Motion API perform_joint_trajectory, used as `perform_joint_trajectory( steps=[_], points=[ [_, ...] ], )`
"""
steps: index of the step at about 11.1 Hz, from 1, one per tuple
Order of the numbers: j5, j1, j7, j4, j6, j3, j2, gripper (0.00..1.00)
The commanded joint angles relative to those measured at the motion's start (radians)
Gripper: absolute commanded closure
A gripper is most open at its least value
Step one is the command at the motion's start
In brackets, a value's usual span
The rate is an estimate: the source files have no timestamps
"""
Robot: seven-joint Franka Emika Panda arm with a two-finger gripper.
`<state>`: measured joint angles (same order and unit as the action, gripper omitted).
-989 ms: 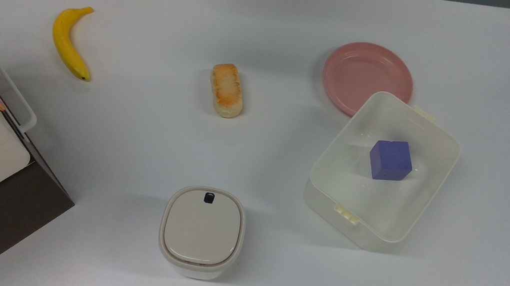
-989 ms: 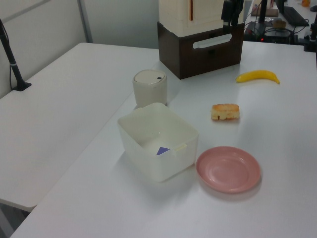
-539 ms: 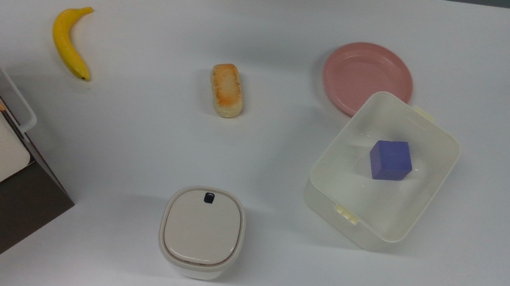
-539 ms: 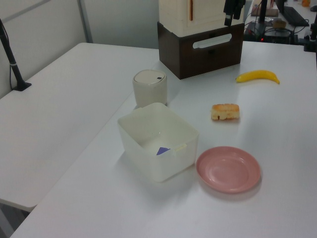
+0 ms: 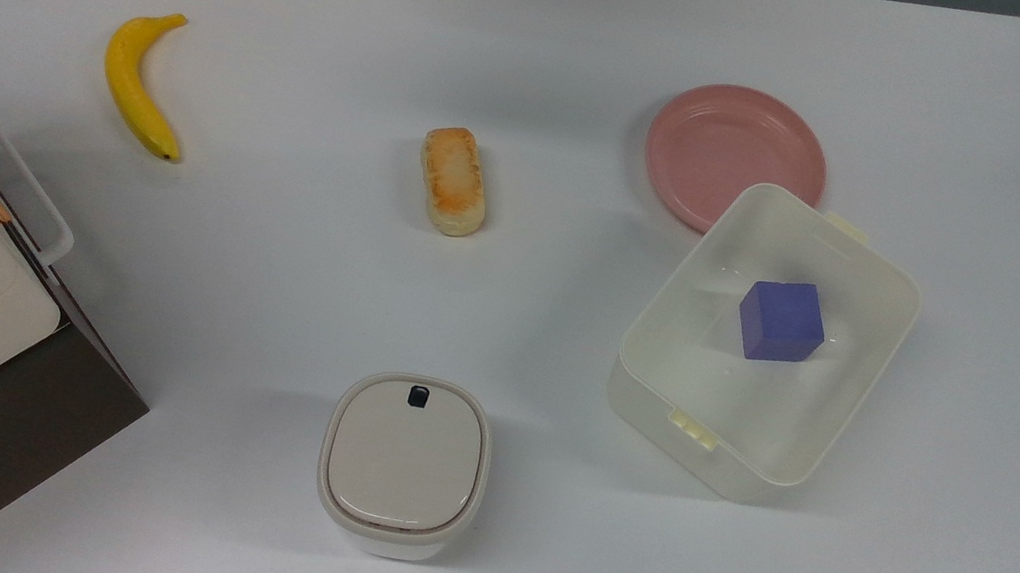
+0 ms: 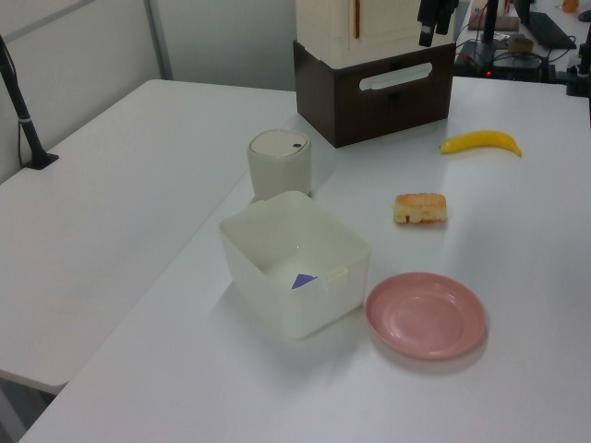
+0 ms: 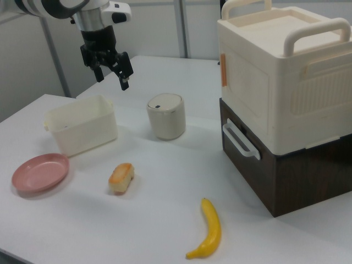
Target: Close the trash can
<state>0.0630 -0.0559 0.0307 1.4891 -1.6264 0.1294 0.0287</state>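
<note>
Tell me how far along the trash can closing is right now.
It looks done: the trash can has its beige lid lying flat and flush on the rim, dark button on top. Nothing is in hand: the gripper is open, empty, raised well above the table and apart from the can. Nothing appears left beyond parking the arm.

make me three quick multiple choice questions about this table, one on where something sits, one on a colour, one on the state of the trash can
1. Where is the cube?
A. on the plate
B. in the open white container
C. beside the banana

2. What colour is the plate?
A. pink
B. green
C. black

3. The trash can lid is
A. missing
B. standing up
C. down flat

Answers:
1 B, the cube rests on the floor of the container.
2 A, the plate is pink.
3 C, the lid lies flush on the trash can, and the gripper hangs raised, apart from it.
</note>
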Motion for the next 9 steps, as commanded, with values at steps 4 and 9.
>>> perform_joint_trajectory(
  steps=[4, 9],
  points=[
    [-0.017, -0.005, 0.015, 0.013, -0.006, 0.006, -0.007, 0.00],
    [-0.020, -0.005, 0.012, 0.011, 0.010, 0.006, -0.007, 0.00]
  ],
)
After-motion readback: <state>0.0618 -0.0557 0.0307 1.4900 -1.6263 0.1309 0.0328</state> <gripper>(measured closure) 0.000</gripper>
